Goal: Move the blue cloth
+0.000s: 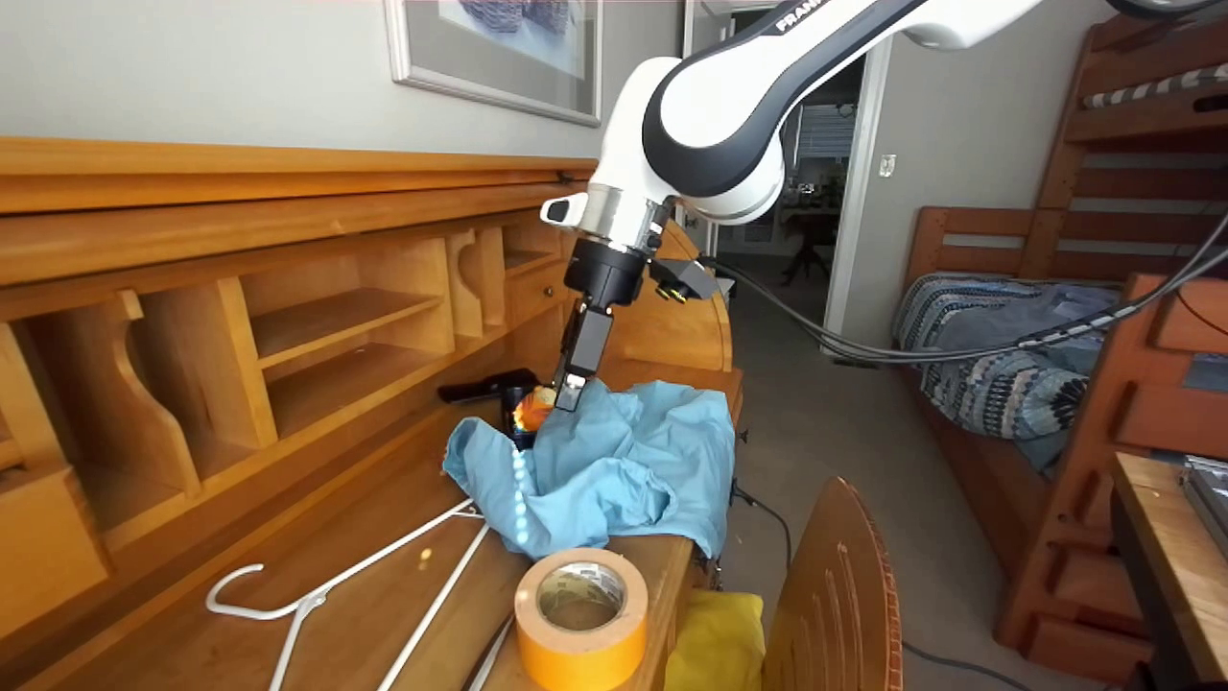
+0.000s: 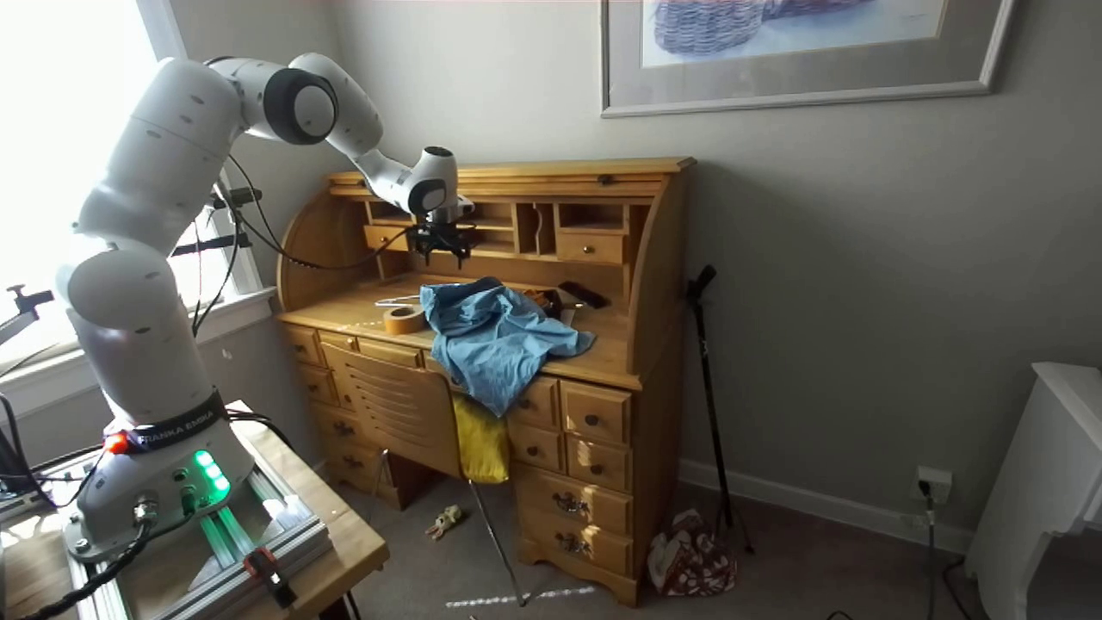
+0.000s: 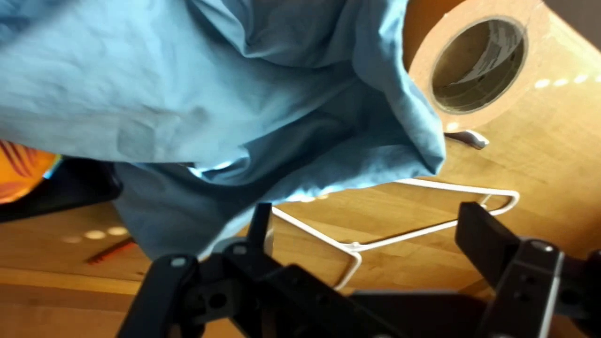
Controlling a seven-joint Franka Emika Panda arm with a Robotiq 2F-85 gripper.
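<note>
Blue cloth [image 2: 499,340] over desk edge [image 2: 594,372]

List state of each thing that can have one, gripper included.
Gripper: open, holding nothing
Blue cloth: crumpled, partly hanging over the front edge of the desk
Tape roll: lying flat, hole up
White hanger: lying on the desk, partly hidden by the cloth
Roll-top: raised
Lower drawers: visible ones shut
Chair: upright
Green base lights: lit

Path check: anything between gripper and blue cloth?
Nothing visible stands between the open gripper and the blue cloth. The white hanger lies on the desk, partly under the cloth's edge, so a low grasp there could snag it.
</note>
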